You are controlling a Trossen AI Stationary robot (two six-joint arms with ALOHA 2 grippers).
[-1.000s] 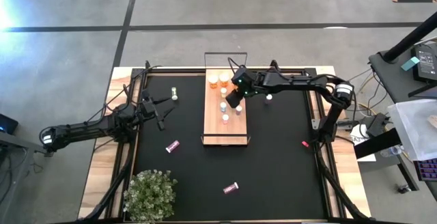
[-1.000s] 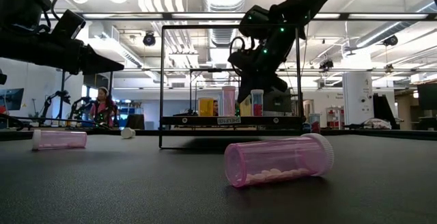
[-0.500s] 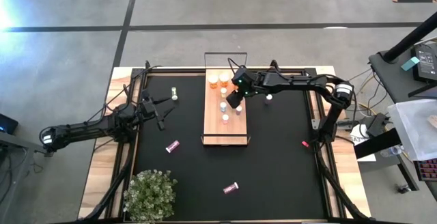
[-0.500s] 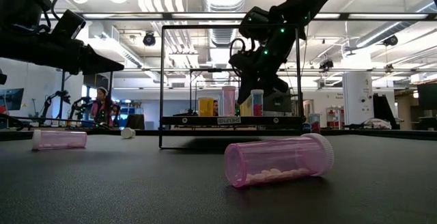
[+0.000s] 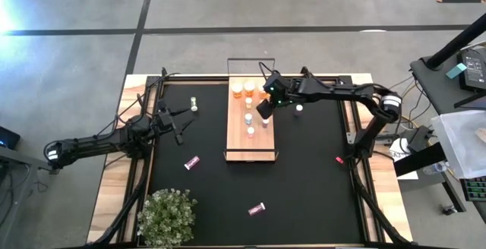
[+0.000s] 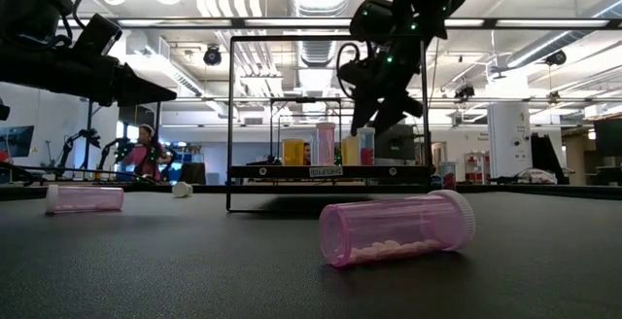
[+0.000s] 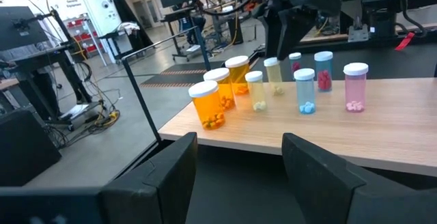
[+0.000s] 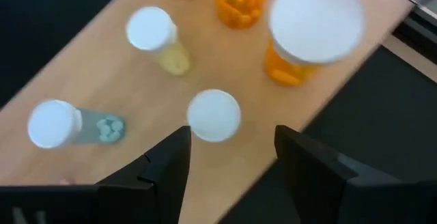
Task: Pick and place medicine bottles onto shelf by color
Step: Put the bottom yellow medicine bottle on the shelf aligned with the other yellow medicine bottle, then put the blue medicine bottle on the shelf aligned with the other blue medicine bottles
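Note:
The light-wood shelf (image 5: 251, 137) lies in the middle of the black mat, and several white-capped medicine bottles stand on its far half: amber (image 7: 208, 105), pale yellow (image 7: 256, 91), blue-tinted (image 7: 305, 91) and pink (image 7: 355, 87). My right gripper (image 8: 232, 162) hovers open just above one standing white-capped bottle (image 8: 214, 115), with its fingers apart and clear of the cap. In the low view this gripper (image 6: 374, 115) hangs over the shelf's bottles. My left gripper (image 7: 239, 176) waits open and level at the table's left (image 5: 178, 127), pointing toward the shelf.
Pink bottles lie on their sides on the mat (image 5: 191, 162), (image 5: 257, 209), the nearer one large in the low view (image 6: 398, 227). A small pale bottle (image 5: 194, 103) and a white one (image 5: 299, 108) sit farther back. A red bit (image 5: 339, 159) and a potted plant (image 5: 167, 217) are also there.
My right gripper has opened, let go of the white-capped bottle on the shelf and risen a little above it, drawing slightly toward the table's right. The bottle stays standing on the shelf.

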